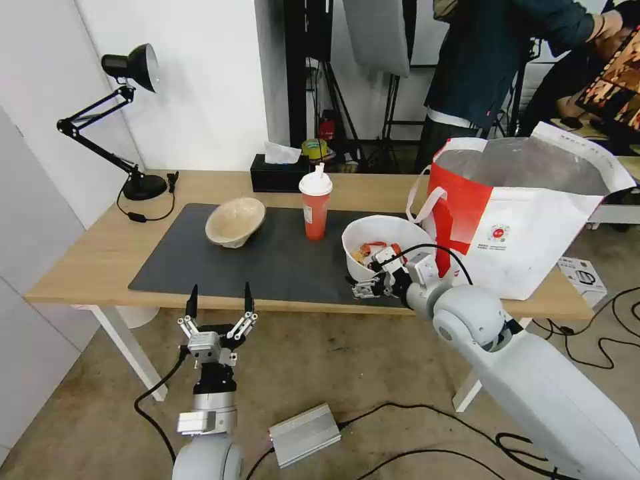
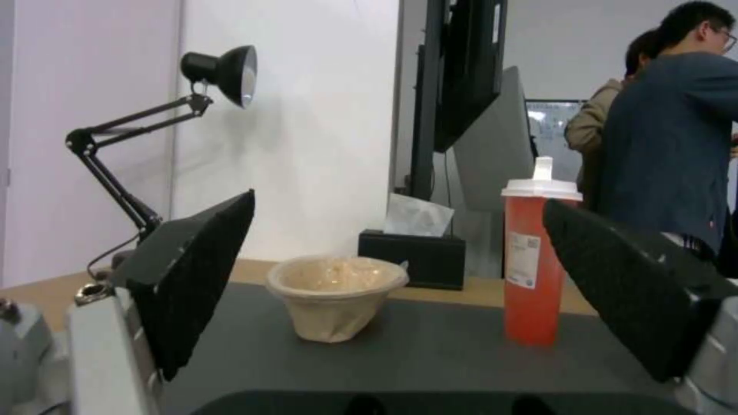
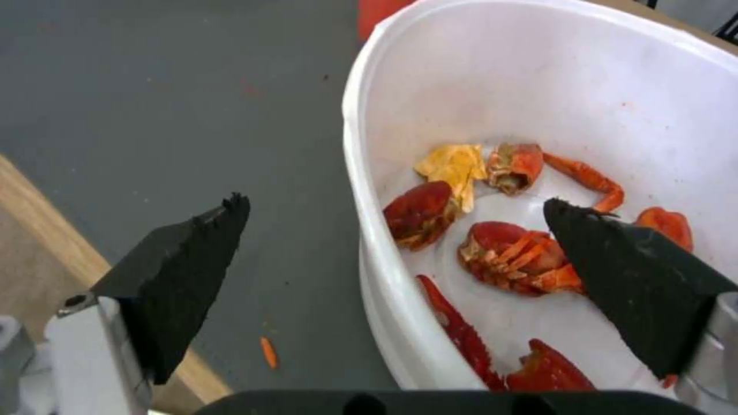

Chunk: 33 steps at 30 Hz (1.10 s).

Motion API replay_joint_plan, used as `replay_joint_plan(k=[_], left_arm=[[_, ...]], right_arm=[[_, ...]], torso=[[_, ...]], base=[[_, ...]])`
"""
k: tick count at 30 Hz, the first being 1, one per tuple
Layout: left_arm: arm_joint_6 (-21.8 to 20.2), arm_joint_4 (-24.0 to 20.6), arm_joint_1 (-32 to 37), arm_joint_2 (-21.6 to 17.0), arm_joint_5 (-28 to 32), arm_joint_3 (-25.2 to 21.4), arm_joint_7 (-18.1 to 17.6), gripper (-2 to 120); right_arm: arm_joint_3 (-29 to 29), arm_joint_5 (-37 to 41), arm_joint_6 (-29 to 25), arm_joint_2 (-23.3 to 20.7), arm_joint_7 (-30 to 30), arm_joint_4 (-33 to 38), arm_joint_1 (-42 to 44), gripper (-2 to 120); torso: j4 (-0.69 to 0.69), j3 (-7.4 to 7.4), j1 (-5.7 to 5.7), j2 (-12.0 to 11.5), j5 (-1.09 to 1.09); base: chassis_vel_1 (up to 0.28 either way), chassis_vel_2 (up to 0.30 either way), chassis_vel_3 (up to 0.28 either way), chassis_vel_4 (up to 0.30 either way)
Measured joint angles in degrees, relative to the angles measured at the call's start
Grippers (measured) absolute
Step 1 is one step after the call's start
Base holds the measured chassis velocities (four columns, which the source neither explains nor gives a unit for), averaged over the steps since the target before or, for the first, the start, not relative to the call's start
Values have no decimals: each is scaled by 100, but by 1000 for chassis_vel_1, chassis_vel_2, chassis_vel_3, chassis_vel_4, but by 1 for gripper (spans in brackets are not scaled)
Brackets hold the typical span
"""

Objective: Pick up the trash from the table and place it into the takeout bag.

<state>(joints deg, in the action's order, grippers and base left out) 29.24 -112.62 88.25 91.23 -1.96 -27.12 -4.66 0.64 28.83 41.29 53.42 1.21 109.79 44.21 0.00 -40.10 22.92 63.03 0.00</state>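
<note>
The large white bowl [image 1: 383, 233] of red crayfish shells [image 3: 515, 253] stands at the right end of the grey mat [image 1: 200, 260], right against the red-and-white takeout bag [image 1: 527, 227]. My right gripper [image 1: 371, 272] is open and straddles the bowl's near rim [image 3: 361, 190], one finger outside and one inside. Mid-mat stands the red cup [image 1: 315, 213] with its white lid, and the beige pulp bowl [image 1: 235, 221] lies tilted to its left. My left gripper [image 1: 219, 297] hangs open above and just in front of the table's front edge [image 1: 100, 293], facing the pulp bowl [image 2: 336, 294] and the cup [image 2: 533, 271].
A black desk lamp [image 1: 130, 67] stands at the table's back left and a black tissue box [image 1: 277, 175] behind the cup. A small orange scrap [image 3: 267, 351] lies on the mat by the white bowl. Cables and a grey box [image 1: 305, 433] lie on the floor.
</note>
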Motion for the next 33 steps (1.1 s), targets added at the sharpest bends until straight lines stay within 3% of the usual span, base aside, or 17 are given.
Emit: replay_joint_plan(k=[6, 14, 18, 22, 25, 27, 30, 33], left_arm=[[0, -3, -4, 0, 0, -13, 0, 100], [0, -14, -8, 0, 11, -38, -4, 100], [1, -19, -7, 0, 19, -42, -6, 100], [2, -19, -6, 0, 24, -44, -7, 100], [5, -19, -15, 0, 26, -48, -11, 100], [5, -18, -16, -1, 26, -46, -11, 100], [6, -17, -24, 0, 27, -39, -10, 100], [6, -16, -26, -1, 26, -42, -11, 100]], right_arm=[[2, -15, -7, 10, 25, -57, 0, 92], [-12, -36, -11, 18, 61, -126, -8, 65], [-27, -58, -12, 32, 71, -176, -11, 44], [-30, -61, -12, 37, 79, -191, -8, 35], [-36, -76, 11, 32, 88, -219, 2, 18], [-35, -80, 11, 32, 91, -219, 2, 16], [-31, -113, 9, 30, 107, -224, -3, 1], [-31, -147, 8, 29, 145, -226, -4, 0]], torso=[[0, 1, 0, 0, 0], [0, 1, -1, 0, -1], [0, 1, -1, 0, -1], [1, 0, 0, -1, 0], [0, -1, 0, -2, 1], [-2, -2, 1, -2, 4], [0, -1, 1, -2, 1], [0, -1, 1, -2, -1]], base=[[0, 0, 0, 0], [0, 0, 0, 0], [0, 0, 0, 0], [0, 0, 0, 0], [0, 0, 0, 0], [0, 0, 0, 0], [0, 0, 0, 0], [0, 0, 0, 0]])
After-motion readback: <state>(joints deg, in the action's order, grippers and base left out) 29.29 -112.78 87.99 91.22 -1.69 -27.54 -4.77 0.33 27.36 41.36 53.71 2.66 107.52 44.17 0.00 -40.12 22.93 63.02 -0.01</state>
